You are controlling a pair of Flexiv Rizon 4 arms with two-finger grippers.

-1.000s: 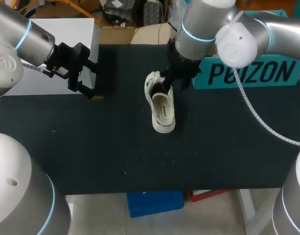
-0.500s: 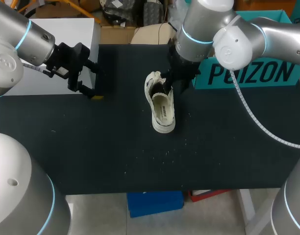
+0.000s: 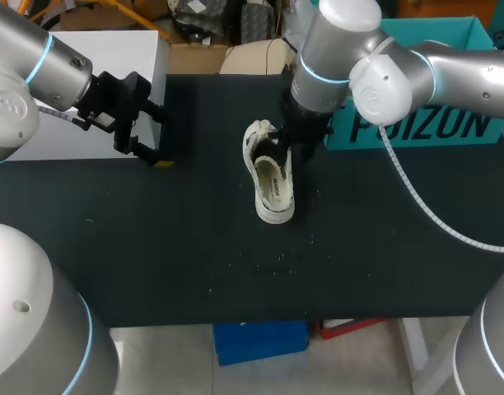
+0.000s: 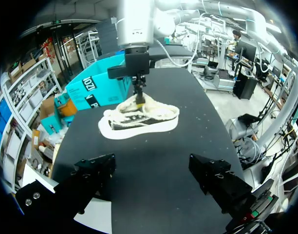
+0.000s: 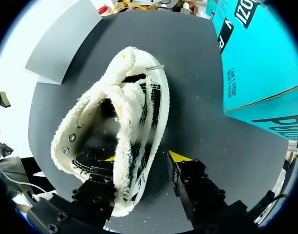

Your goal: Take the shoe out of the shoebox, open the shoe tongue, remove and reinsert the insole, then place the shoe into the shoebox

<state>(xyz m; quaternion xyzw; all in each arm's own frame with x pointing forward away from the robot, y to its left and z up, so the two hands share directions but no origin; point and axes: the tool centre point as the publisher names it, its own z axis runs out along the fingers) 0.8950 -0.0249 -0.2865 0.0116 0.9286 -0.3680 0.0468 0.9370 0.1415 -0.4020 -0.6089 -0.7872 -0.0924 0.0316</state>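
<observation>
At the middle of the black table (image 3: 194, 247) lies the cream woven low-top shoe (image 3: 273, 185), upright on its sole. The right gripper (image 5: 144, 157) stands near its tongue, jaws spread astride one side wall, outer finger just clear. The teal cardboard shoebox (image 3: 433, 127) sits at two o'clock. At nine o'clock, the left gripper (image 4: 154, 173) hangs wide, holding nothing.

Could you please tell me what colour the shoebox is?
The shoebox is teal; the head view shows it best.
</observation>
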